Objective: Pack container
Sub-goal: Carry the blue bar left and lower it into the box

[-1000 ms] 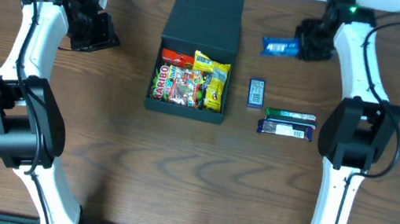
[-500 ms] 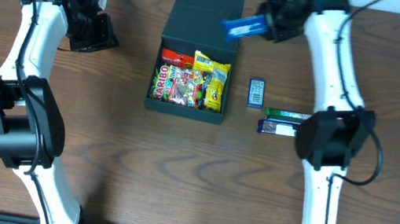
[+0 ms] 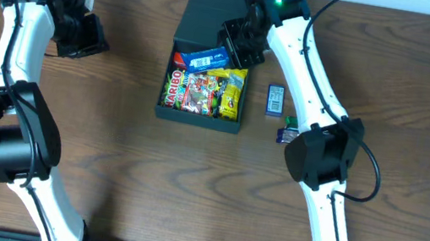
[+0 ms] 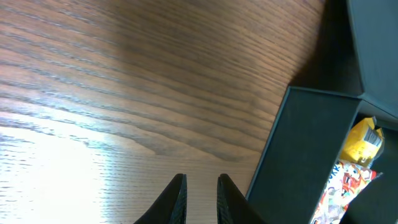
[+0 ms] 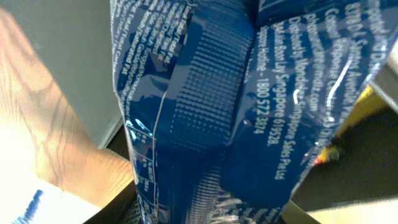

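The dark container (image 3: 200, 119) sits at the table's middle, its flap lid (image 3: 223, 11) open toward the back. It holds colourful snack packets (image 3: 203, 89). My right gripper (image 3: 234, 48) is shut on a blue packet (image 3: 205, 56) and holds it over the container's back end; that blue packet fills the right wrist view (image 5: 236, 93). My left gripper (image 3: 83, 32) is left of the container, nearly closed and empty above bare table in the left wrist view (image 4: 201, 186), where the container's wall (image 4: 305, 155) shows at right.
Right of the container lie a small blue-and-white packet (image 3: 275, 98) and, partly hidden under the right arm, a dark bar (image 3: 288, 134).
My right gripper has carried the blue packet from right of the container to the left and up over it. My left arm has shifted slightly left.
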You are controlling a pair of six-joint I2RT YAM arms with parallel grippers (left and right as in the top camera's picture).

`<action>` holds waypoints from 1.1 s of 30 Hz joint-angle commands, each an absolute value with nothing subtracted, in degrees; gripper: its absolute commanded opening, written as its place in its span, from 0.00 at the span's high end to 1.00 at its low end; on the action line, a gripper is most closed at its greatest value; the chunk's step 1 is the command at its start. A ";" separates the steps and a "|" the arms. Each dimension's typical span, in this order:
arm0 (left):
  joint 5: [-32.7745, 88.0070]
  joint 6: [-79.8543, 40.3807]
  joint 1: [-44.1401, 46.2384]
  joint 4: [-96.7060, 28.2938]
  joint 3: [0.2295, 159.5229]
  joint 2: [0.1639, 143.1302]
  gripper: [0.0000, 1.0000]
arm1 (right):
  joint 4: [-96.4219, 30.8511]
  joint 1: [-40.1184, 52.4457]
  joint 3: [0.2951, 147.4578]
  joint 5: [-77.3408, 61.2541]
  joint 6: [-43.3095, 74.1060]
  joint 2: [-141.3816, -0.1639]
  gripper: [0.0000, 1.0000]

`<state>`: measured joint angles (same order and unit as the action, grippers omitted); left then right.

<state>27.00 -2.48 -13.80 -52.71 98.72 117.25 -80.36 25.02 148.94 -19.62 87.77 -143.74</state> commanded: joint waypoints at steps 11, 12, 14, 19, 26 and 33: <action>26.70 -1.28 -14.28 -52.69 100.03 117.95 0.82 | -78.35 31.11 149.88 -9.41 109.30 -143.15 0.80; 26.83 -1.28 -14.28 -52.69 100.03 117.95 0.82 | -77.45 31.57 149.82 -8.38 109.34 -143.15 0.80; 27.05 -1.28 -14.28 -52.73 100.03 117.95 0.82 | -76.23 32.36 149.60 -6.00 109.84 -143.15 0.81; 27.05 -1.28 -14.26 -52.90 100.03 117.95 0.82 | -75.88 32.71 149.49 -3.20 111.46 -143.15 0.82; 27.07 -1.48 -14.24 -52.93 100.03 117.95 0.82 | -75.59 32.71 148.97 -3.20 116.68 -143.17 0.81; 27.07 -1.50 -14.24 -52.95 100.03 117.95 0.82 | -73.82 32.71 146.54 -2.76 117.38 -143.17 0.80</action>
<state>26.98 -2.50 -14.06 -52.60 98.72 117.25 -74.37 32.60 148.11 -4.19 115.50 -143.74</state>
